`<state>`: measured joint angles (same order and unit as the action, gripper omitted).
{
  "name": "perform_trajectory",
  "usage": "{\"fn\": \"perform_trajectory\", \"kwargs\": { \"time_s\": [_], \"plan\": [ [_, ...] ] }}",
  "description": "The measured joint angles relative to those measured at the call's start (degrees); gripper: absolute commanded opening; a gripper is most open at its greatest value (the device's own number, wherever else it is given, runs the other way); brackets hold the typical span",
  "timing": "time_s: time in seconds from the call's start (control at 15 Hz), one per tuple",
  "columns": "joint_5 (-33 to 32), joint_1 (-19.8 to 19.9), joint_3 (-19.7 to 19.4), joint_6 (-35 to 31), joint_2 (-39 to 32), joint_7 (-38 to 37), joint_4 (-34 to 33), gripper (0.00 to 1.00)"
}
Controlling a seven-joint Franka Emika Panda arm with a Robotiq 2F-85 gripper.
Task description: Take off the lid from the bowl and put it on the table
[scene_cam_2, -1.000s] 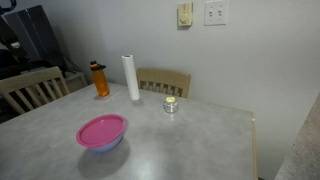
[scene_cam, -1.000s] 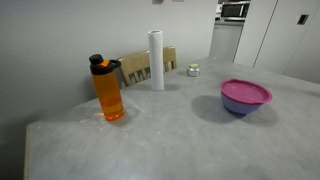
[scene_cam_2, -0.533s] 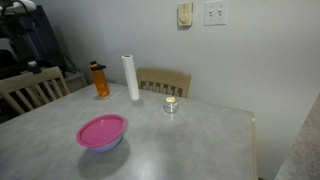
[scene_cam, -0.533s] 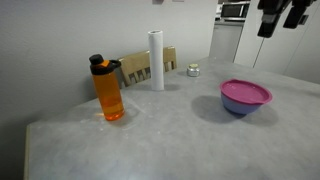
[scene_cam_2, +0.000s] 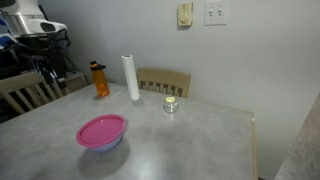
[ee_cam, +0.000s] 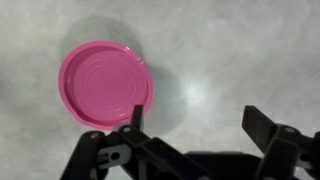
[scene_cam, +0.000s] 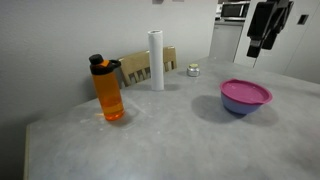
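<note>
The magenta-pink lid (scene_cam: pixel 246 92) sits on the periwinkle-blue bowl (scene_cam: pixel 240 107) on the grey table (scene_cam: pixel 170 130). Both also show in an exterior view, lid (scene_cam_2: pixel 102 129) and bowl (scene_cam_2: pixel 104 144). My gripper (scene_cam: pixel 256 46) hangs high above the table, behind and above the bowl, touching nothing. In the wrist view the lid (ee_cam: pixel 105 85) lies at the upper left and hides the bowl. My gripper (ee_cam: pixel 198 122) is open and empty, its fingers (ee_cam: pixel 262 125) spread over bare table to the right of the lid.
An orange bottle (scene_cam: pixel 109 90) with a black cap, a white paper roll (scene_cam: pixel 156 60) and a small jar (scene_cam: pixel 193 70) stand at the back of the table. Wooden chairs (scene_cam_2: pixel 165 80) stand behind it. The robot base (scene_cam_2: pixel 28 22) is at the far corner.
My gripper has come into the exterior view from the top right and has moved down and left toward the bowl. The lid and bowl have not moved.
</note>
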<state>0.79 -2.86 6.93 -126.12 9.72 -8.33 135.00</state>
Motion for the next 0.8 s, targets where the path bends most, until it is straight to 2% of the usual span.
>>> {"fn": "perform_trajectory", "kwargs": {
  "time_s": [0.13, 0.4, 0.47, 0.67, 0.8],
  "plan": [
    [3.42, -0.37, -1.06, -5.23, -1.11, 5.76, 1.15, 1.0],
    [3.98, -0.82, -1.32, -6.68, -1.17, 6.97, 1.71, 1.0],
    [2.61, -0.85, -1.14, -6.21, -1.17, 5.01, 1.56, 1.0],
    [-5.06, -0.84, 0.1, -3.87, -2.07, -9.5, 0.02, 1.0],
    [-8.42, -0.84, 0.56, -2.36, -5.05, -18.05, -2.4, 1.0]
  ]
}}
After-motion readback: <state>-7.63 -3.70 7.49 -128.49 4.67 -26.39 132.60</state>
